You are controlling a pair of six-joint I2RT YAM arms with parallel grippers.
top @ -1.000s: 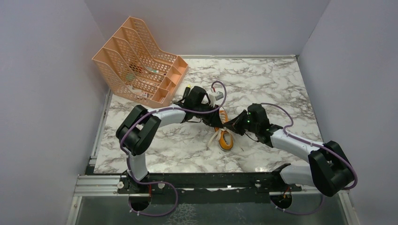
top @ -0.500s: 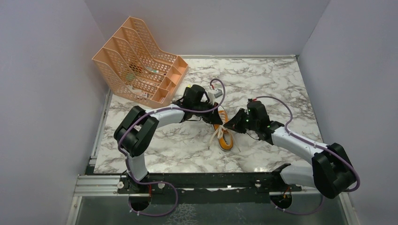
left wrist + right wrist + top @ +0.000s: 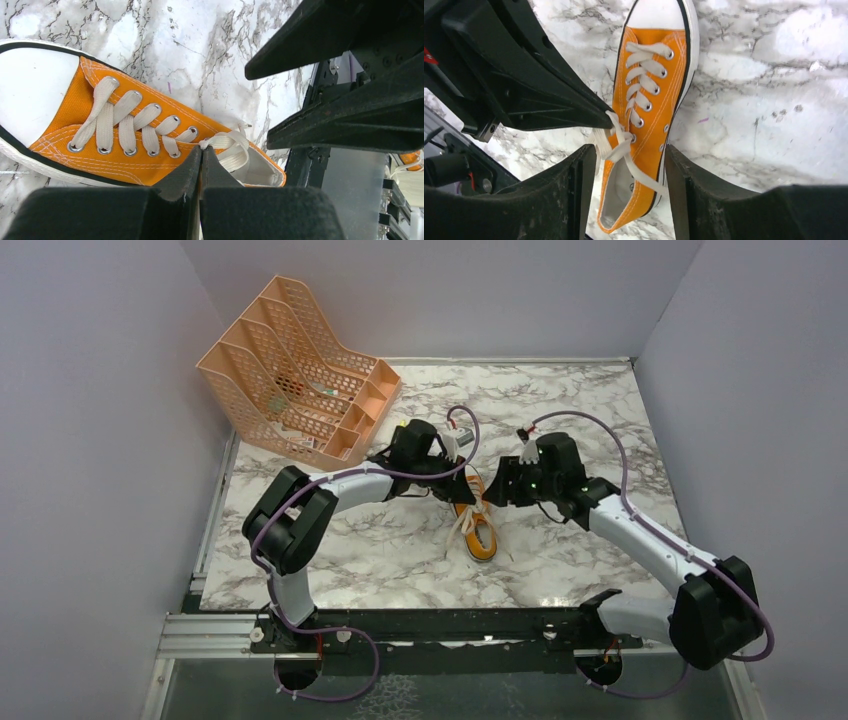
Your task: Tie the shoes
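Note:
The orange shoe [image 3: 482, 537] lies on the marble table, white toe cap away from the arms' bases, and also shows as the shoe [image 3: 125, 150] and the shoe [image 3: 651, 75]. My left gripper [image 3: 201, 148] is shut on the white lace [image 3: 232, 150] where it crosses above the top eyelets; from above, the left gripper [image 3: 463, 495] is at the shoe's middle. My right gripper [image 3: 628, 150] stands open by the laces, its fingers [image 3: 684, 185] on either side of the shoe, holding nothing. A lace loop [image 3: 624, 145] hangs between them. The right gripper [image 3: 497, 495] sits just right of the left one.
A peach mesh file organizer [image 3: 300, 380] stands at the table's back left. Grey walls close in the left, back and right sides. Both grippers crowd together at the shoe's middle, with bare marble table [image 3: 580, 400] behind and to the right.
My right gripper has opened, let go of the lace and drawn back and up from the shoe. The left gripper has closed on the lace and stays there.

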